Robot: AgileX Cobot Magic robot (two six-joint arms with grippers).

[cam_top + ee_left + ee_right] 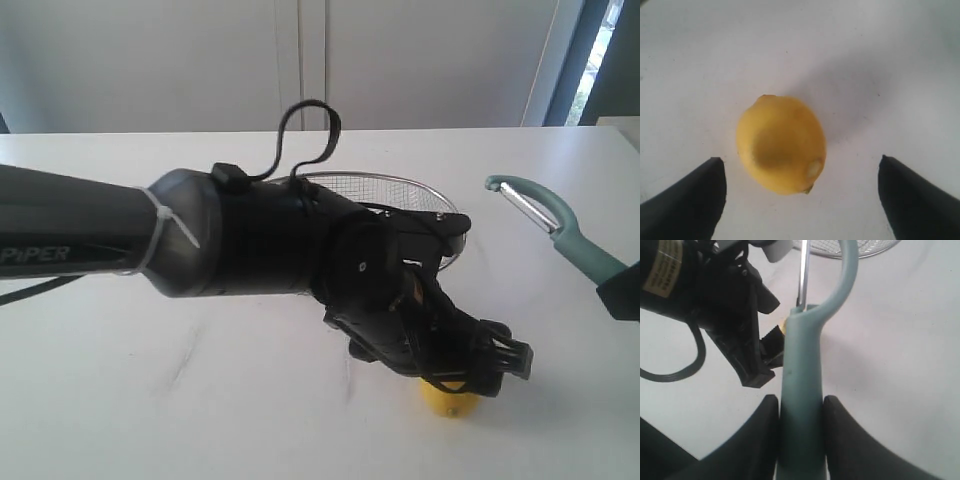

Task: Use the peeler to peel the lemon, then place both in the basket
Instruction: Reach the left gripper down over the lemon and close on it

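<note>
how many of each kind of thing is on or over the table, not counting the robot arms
lemon: 1
peeler: 1
basket: 1
total: 3

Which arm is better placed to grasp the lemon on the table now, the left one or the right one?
Left. The left gripper is open directly over the lemon, with one finger on each side. The right gripper is shut on the peeler handle, so it is probably not free.
</note>
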